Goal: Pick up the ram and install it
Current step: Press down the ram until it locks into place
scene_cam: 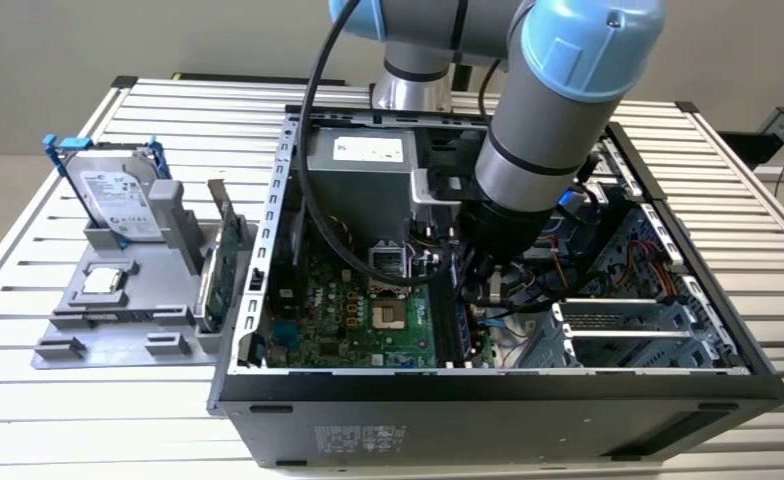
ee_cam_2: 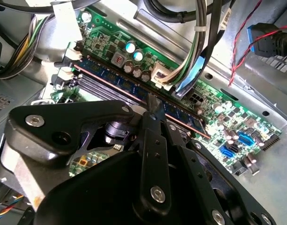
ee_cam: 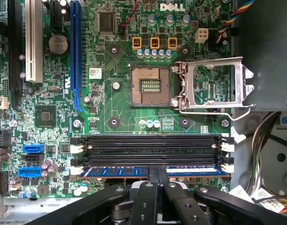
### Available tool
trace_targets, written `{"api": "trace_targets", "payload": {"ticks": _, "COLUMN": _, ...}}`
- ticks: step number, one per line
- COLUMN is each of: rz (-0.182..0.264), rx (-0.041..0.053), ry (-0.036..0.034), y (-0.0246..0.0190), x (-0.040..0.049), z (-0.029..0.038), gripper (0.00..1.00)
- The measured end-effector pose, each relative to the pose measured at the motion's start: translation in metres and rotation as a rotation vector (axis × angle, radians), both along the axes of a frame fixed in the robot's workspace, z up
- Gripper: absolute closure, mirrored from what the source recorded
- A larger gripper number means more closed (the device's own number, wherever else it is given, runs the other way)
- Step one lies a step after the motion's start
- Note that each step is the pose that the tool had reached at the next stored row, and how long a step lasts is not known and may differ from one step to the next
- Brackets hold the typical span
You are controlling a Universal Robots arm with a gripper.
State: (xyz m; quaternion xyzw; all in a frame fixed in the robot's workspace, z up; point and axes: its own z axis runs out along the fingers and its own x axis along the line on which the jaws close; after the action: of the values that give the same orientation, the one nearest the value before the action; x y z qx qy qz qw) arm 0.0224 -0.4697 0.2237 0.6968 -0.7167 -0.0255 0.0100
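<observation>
The ram (ee_cam: 190, 170) is a long blue stick with a row of chips. It stands on edge in the memory slot nearest the motherboard's edge, and in the second wrist view the ram (ee_cam_2: 116, 80) runs along the slot between its white end clips. My gripper (ee_cam: 157, 171) is shut on the ram at its middle, black fingers pressed together over its top edge. In the second wrist view the gripper (ee_cam_2: 154, 105) meets the stick from above. In the exterior view the gripper (scene_cam: 480, 292) reaches down inside the open computer case (scene_cam: 499, 385).
Three black memory slots (ee_cam: 152, 143) lie beside the ram. An open CPU socket (ee_cam: 151, 87) and its raised latch frame (ee_cam: 213, 86) are beyond them. Cable bundles (ee_cam_2: 199, 47) hang close to the gripper. Outside the case, a grey holder (scene_cam: 112, 325) carries a hard drive (scene_cam: 115, 195) and a green card (scene_cam: 221, 262).
</observation>
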Motion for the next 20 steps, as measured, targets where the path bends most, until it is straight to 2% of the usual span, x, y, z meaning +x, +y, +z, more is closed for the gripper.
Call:
{"api": "trace_targets", "payload": {"ticks": 9, "rz": 0.0, "rx": 0.0008, "ry": -0.0003, "y": 0.0, "x": 0.0, "z": -0.0041, "gripper": 1.0}}
{"api": "trace_targets", "payload": {"ticks": 20, "rz": 0.0, "rx": 0.0006, "ry": -0.0002, "y": 0.0001, "x": 0.0, "z": -0.0055, "gripper": 1.0}}
